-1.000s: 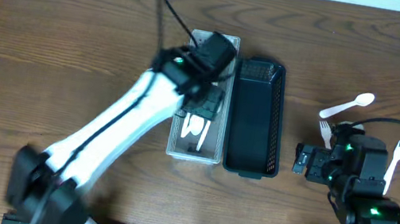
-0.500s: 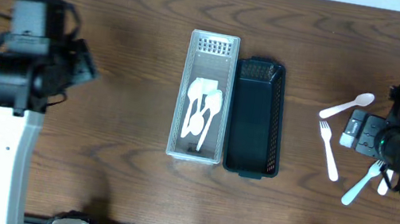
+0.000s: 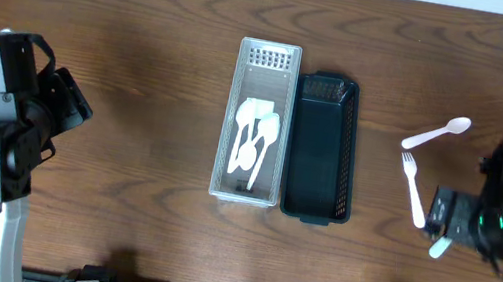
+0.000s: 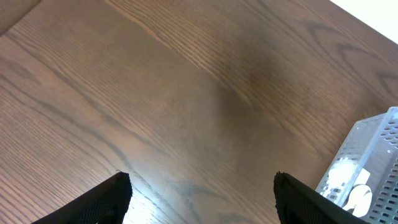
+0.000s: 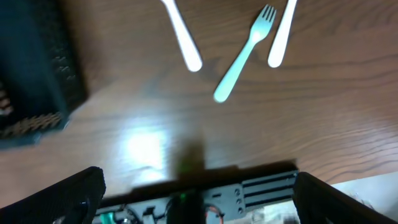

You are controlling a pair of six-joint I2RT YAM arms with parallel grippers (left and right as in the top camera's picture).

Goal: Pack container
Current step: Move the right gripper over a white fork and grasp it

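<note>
Seemingly mid-packing, between picks. White spoons [image 3: 253, 141] already inside the clear container [image 3: 234, 108], black basket [image 3: 321, 162] just right of it. Left jaws well left of the container, spread wide, empty; right jaws well right of it, even wider, empty. Next: go for the fork [image 3: 413, 187] or loose spoon [image 3: 436, 134] on the desk [image 3: 149, 24] right of the container, pinching the thin handle.

Bright even light, soft shadows, glare patches on the table [image 5: 144, 149], right wrist view motion-blurred
</note>
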